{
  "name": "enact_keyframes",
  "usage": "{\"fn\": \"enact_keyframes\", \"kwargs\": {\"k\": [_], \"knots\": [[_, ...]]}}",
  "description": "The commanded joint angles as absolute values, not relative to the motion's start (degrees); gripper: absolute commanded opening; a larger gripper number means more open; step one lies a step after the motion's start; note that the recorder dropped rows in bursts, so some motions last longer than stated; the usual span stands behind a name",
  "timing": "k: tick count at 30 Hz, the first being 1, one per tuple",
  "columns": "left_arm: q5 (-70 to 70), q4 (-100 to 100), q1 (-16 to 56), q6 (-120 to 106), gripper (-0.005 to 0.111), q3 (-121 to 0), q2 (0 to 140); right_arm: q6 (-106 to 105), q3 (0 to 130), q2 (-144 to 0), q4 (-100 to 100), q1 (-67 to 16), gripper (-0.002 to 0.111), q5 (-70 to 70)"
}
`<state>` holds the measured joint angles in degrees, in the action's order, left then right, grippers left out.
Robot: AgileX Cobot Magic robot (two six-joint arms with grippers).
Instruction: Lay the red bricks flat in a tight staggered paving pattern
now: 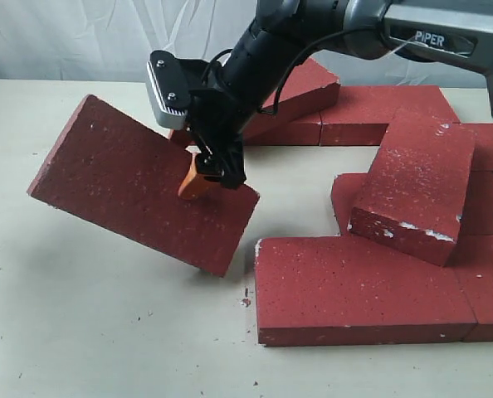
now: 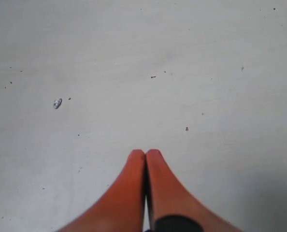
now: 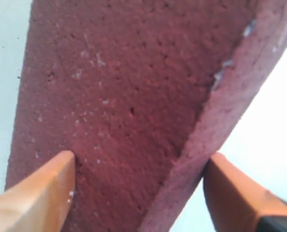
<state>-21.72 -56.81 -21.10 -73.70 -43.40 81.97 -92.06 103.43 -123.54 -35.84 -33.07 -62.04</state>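
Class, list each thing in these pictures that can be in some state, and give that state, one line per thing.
Dark-red rectangular brick on the left: tilted, gripped by its edge.
Right gripper: shut on that brick.
Left gripper: shut, empty, above bare table.
Scuffed dark-red brick on the right: tilted, leaning on laid bricks.
Front dark-red brick: lying flat.

This is looking like a robotics lab: a white cloth backdrop [image 1: 80, 37] is hanging behind the right tool [image 1: 213, 182], and a plain, grit-speckled surface [image 1: 105, 332] is stretching beneath it.
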Motion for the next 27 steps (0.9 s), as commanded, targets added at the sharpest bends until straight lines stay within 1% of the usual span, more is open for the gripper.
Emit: {"fn": "enact_keyframes", "kwargs": {"k": [1, 3, 5, 7, 8, 9, 14, 17, 19, 22, 23, 25, 26, 27], "knots": [[-21.4, -57.4, -21.1, -73.7, 0.000, -43.2, 81.6, -93.1, 103.7, -123.8, -35.1, -33.1, 0.012, -61.0], [-21.4, -57.4, -21.1, -73.7, 0.000, -43.2, 81.6, -93.1, 103.7, -123.6, -35.1, -33.1, 0.032, -60.9], [-21.4, -57.4, -21.1, -73.7, 0.000, -43.2, 81.6, -93.1, 103.7, -123.6, -35.1, -33.1, 0.064, -60.3], [-21.4, -57.4, -21.1, -73.7, 0.000, -43.2, 81.6, -91.2, 103.7, -123.6, -35.5, -33.3, 0.091, -57.3], [-21.4, -57.5, -21.1, -73.7, 0.000, -43.2, 81.6, -88.2, 103.7, -123.5, -35.6, -33.3, 0.103, -55.0], [-21.4, -57.6, -21.1, -73.7, 0.000, -43.2, 81.6, -85.3, 103.7, -123.4, -35.6, -33.3, 0.104, -53.3], [-20.8, -58.3, -21.1, -74.0, 0.000, -43.2, 81.6, -82.3, 103.7, -121.9, -35.1, -33.3, 0.100, -49.3], [-20.8, -58.4, -21.1, -74.6, 0.000, -43.2, 81.7, -74.6, 103.7, -120.0, -35.0, -33.3, 0.097, -49.4], [-20.8, -58.4, -21.1, -74.6, 0.000, -43.2, 81.7, -67.0, 103.7, -118.4, -34.6, -33.3, 0.091, -51.0], [-20.8, -59.5, -21.1, -74.8, 0.000, -43.2, 81.7, -58.8, 103.7, -116.1, -31.1, -33.3, 0.064, -56.2], [-20.8, -60.0, -21.1, -75.1, 0.000, -43.2, 81.7, -56.4, 103.7, -115.3, -29.5, -33.3, 0.050, -59.1], [-21.2, -60.2, -21.1, -75.1, 0.000, -43.2, 81.9, -53.7, 103.7, -114.4, -27.5, -33.3, 0.018, -64.9], [-22.0, -60.2, -21.1, -75.1, 0.000, -43.0, 82.0, -52.7, 103.7, -114.3, -27.4, -33.3, -0.001, -68.1], [-23.2, -60.2, -21.1, -75.1, 0.000, -43.1, 82.4, -51.0, 103.6, -114.3, -27.4, -33.3, 0.001, -70.0]]}}
